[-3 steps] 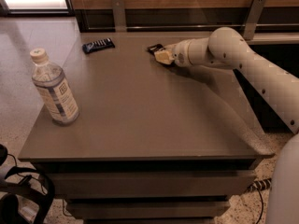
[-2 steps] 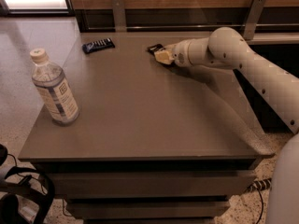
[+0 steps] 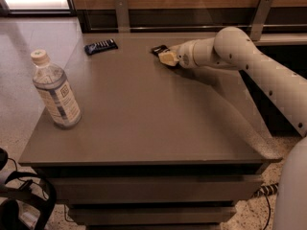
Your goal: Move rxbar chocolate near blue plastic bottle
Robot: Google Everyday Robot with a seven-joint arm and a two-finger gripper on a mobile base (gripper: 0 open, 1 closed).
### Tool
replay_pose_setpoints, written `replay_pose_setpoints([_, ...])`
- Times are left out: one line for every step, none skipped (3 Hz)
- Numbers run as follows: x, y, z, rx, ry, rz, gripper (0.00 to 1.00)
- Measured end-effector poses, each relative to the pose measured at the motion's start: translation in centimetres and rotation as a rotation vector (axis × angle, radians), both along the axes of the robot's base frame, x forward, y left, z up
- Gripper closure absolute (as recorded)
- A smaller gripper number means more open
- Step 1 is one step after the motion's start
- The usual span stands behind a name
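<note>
The rxbar chocolate [image 3: 159, 49] is a flat black wrapper lying at the back of the grey table [image 3: 144, 119], partly hidden under my gripper. My gripper [image 3: 166, 57] is low over the bar's near end, reaching in from the right on the white arm [image 3: 249, 61]. The blue plastic bottle [image 3: 55, 91] stands upright near the table's left edge, far from the bar, clear bluish with a cream cap and a white-and-blue label.
A dark blue wrapper with white lettering [image 3: 100, 46] lies at the back left of the table. A wood-panelled wall with metal brackets [image 3: 122, 13] runs behind. Black straps and cables [image 3: 24, 195] lie on the floor at the lower left.
</note>
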State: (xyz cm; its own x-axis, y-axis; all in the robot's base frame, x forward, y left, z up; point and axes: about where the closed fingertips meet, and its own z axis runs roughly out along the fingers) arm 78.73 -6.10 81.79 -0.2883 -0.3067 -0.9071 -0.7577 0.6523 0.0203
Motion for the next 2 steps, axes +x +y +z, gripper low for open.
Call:
replay_pose_setpoints([-1.6,-2.6,6.0,-0.086,-0.045,0.037,1.0])
replay_pose_setpoints([-3.6,-4.7,12.5,-0.188,-0.081,0.081,1.0])
